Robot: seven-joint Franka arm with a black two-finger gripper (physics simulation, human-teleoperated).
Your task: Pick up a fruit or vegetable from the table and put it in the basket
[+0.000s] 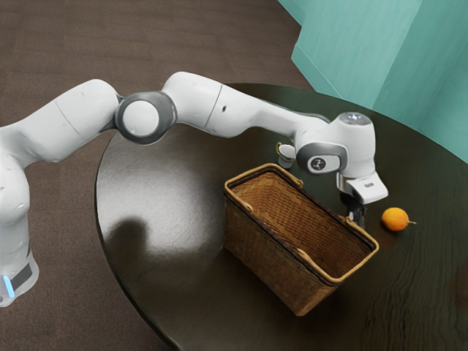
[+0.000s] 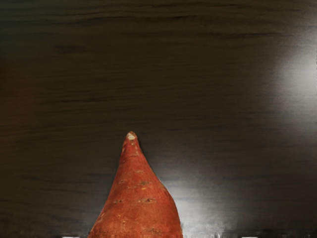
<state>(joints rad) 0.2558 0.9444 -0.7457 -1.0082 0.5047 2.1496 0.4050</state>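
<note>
Tool: here we were, right down beside the basket, our tool (image 1: 356,213) pointing at the table (image 1: 157,191), its lower end tucked behind the basket's rim; open or closed, we could not tell.
Sweet potato: and there it was, the red sweet potato (image 2: 141,201), immediately at the tool, thick part in close and pale tip reaching outward; whether we had hold of it or merely hung over it, we could not say.
Long axis: this was the one to watch! It ran outward from the tool, thick to thin, so we judged that a good grip had to go across the broad body, well back from that tapering tip, where it might have slipped.
Basket: just next door, its long side nearest us, the mouth (image 1: 292,207) facing up; once gripped, our load looked to need a lift above the rim, then a short sideways carry in.
Orange fruit: a little farther out, to the exterior view's right of the tool, the orange fruit (image 1: 395,219) sat apart on the table.
Cup: farther off, beyond the basket, stood a small white cup (image 1: 287,154).
</note>
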